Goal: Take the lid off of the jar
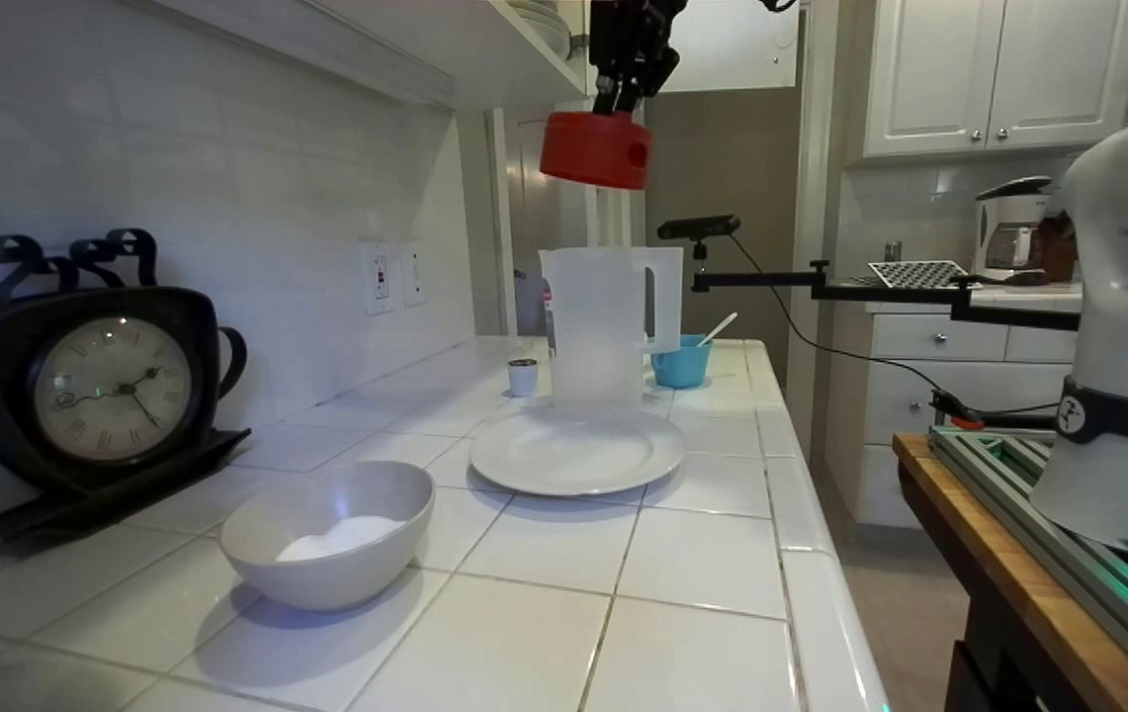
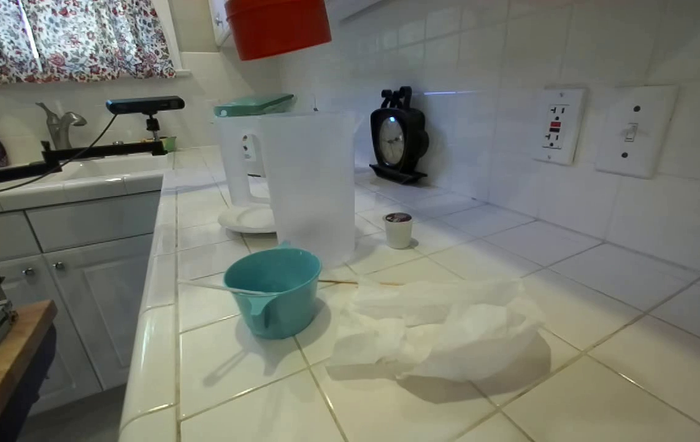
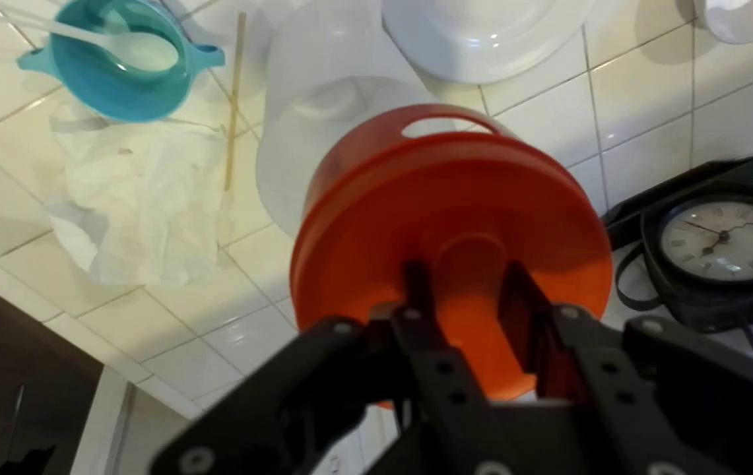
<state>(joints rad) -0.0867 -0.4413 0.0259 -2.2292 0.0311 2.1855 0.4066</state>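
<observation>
The red lid (image 1: 595, 150) hangs in the air above the jar, slightly tilted; it also shows in an exterior view (image 2: 279, 27) and the wrist view (image 3: 442, 178). My gripper (image 1: 616, 105) is above the lid. In the wrist view, the gripper's fingers (image 3: 463, 280) are closed around the raised grip on the lid's top. The translucent whitish jar (image 1: 595, 326) stands upright on the counter with its top uncovered, apart from the lid. It also shows in an exterior view (image 2: 316, 184) and, partly hidden by the lid, in the wrist view (image 3: 323, 112).
A white plate (image 1: 578, 460) and a bowl (image 1: 331, 554) are on one side of the jar. A blue cup (image 2: 273, 294) with a spoon, crumpled paper (image 2: 460, 337) and a small pod (image 2: 399, 231) are around it. A clock (image 1: 119, 391) stands by the wall. A shelf (image 1: 484, 59) hangs overhead.
</observation>
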